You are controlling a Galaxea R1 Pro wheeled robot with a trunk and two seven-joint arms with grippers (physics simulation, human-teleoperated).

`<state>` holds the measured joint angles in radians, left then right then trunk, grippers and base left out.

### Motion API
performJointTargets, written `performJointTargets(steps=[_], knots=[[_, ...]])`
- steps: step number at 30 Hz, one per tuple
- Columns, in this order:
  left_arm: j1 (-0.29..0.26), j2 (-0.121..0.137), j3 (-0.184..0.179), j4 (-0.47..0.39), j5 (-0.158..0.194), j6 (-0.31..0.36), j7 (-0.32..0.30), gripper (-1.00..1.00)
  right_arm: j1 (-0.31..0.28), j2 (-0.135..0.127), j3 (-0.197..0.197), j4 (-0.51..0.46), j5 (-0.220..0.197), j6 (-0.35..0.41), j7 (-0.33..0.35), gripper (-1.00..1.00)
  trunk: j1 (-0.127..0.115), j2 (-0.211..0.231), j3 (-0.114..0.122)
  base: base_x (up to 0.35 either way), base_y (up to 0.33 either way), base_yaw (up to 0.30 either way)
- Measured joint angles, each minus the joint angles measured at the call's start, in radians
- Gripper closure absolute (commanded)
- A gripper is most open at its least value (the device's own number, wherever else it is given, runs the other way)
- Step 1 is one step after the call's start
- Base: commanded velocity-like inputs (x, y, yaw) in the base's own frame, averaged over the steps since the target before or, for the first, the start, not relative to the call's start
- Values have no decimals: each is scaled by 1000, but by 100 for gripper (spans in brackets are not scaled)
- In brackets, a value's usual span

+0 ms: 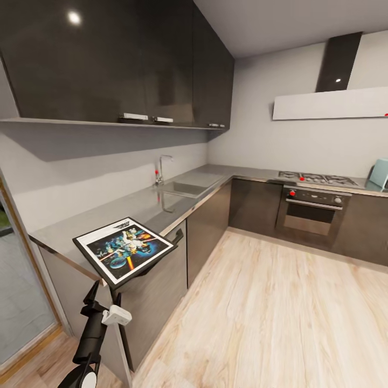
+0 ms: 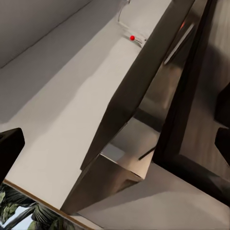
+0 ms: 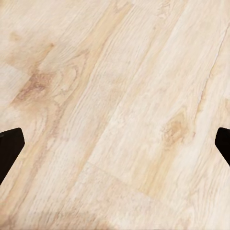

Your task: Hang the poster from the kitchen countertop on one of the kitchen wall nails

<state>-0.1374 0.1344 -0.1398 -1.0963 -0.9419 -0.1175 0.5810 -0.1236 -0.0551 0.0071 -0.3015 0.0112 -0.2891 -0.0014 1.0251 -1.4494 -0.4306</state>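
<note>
The poster (image 1: pixel 125 250) lies face up on the near end of the kitchen countertop (image 1: pixel 145 207), skewed so that one corner juts past the front edge over the cabinet fronts (image 1: pixel 156 291). Its thin black frame and white border ring the dark blue artwork. It looks like a light, rigid, flat panel: it should lift without sagging, but the frame is slim and smooth, so a pinch could slip, and a grip on one corner alone would probably let it swing. The overhanging edge seems the best place to hold, since one finger can pass under the frame there while the other closes on the face.

The left gripper (image 1: pixel 99 295) hangs below and in front of that overhang, fingers pointing up toward it and apart from it. In the left wrist view the dark fingertips (image 2: pixel 9 148) sit at opposite margins, so they are spread wide with nothing between them; beyond them run the counter edge, the pale wall (image 2: pixel 57 86) and the red-tipped tap (image 2: pixel 132 37).

The right gripper (image 3: pixel 115 143) points at the wooden floor (image 3: pixel 115 96), its tips also wide apart and empty.

Farther along the worktop lie the sink (image 1: pixel 186 188), the hob (image 1: pixel 318 178) and the oven (image 1: pixel 312 210). I can make out no wall nail.
</note>
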Motion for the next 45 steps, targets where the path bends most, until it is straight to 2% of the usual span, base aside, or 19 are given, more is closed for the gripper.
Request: performJointTargets(steps=[11, 45], knots=[[0, 0, 0, -1, 0, 0, 0, -100, 0, 0, 0, 0, 0, -1, 0, -100, 0, 0, 0, 0, 0, -98], [0, 0, 0, -1, 0, 0, 0, -100, 0, 2, 0, 0, 0, 0, 0, -100, 0, 0, 0, 10, 0, -2]])
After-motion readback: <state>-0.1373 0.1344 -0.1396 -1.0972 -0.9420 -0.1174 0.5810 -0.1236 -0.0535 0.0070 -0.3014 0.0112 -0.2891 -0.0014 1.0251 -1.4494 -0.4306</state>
